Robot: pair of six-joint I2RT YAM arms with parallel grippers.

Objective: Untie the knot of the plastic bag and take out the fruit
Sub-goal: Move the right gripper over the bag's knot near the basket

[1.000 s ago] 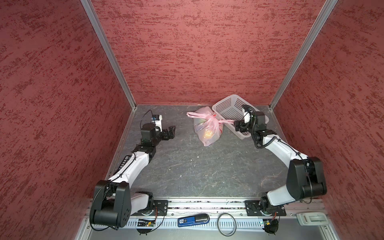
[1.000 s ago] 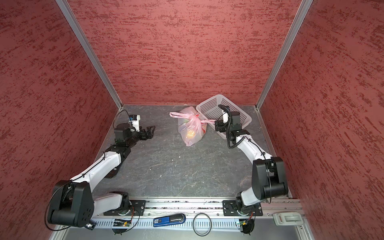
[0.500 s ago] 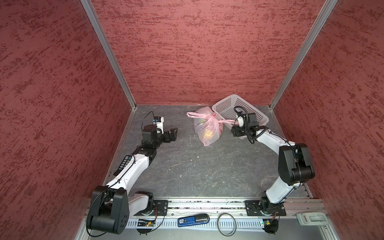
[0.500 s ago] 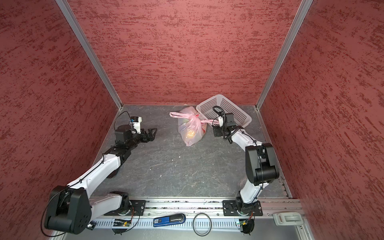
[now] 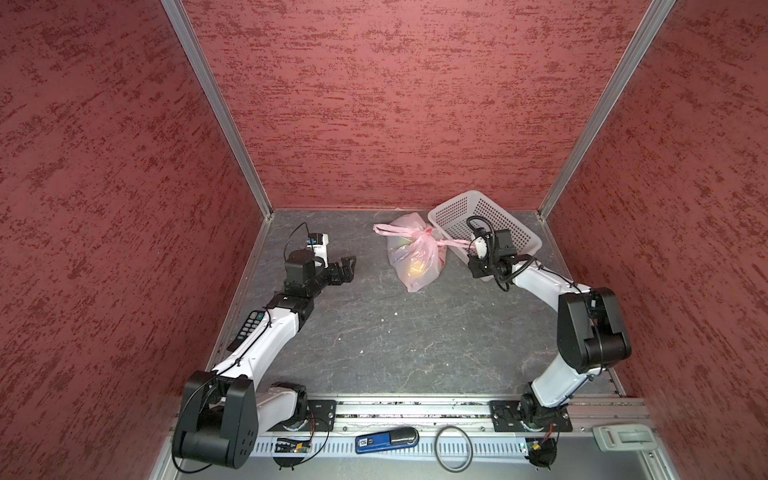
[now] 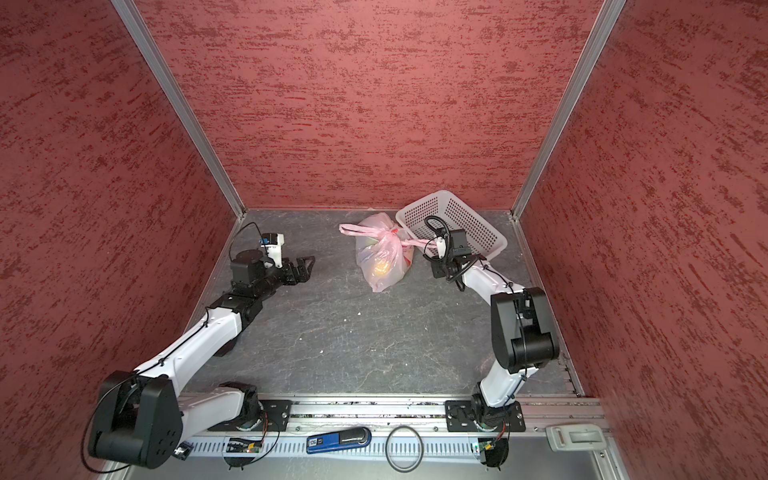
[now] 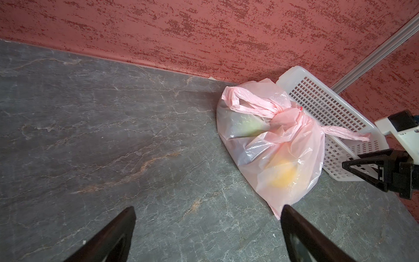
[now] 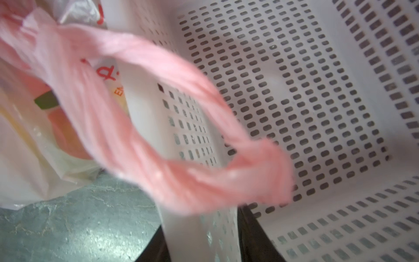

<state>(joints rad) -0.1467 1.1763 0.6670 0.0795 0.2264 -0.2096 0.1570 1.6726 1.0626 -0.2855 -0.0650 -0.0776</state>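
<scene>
High above the grey tabletop (image 5: 395,340) left jaws gape; right jaws, beside the blurred handle loop (image 8: 226,181), are unreadable.

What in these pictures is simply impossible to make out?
How many fruit there are: in the left wrist view the plastic bag shows only yellow and greenish shapes through its cloudy film.
Whether the right gripper holds the loose strap: the right wrist view is blurred, and its bottom edge cuts off the fingers.
How the knot is wound: too small in both top views; crumpled plastic hides it in the left wrist view.
</scene>
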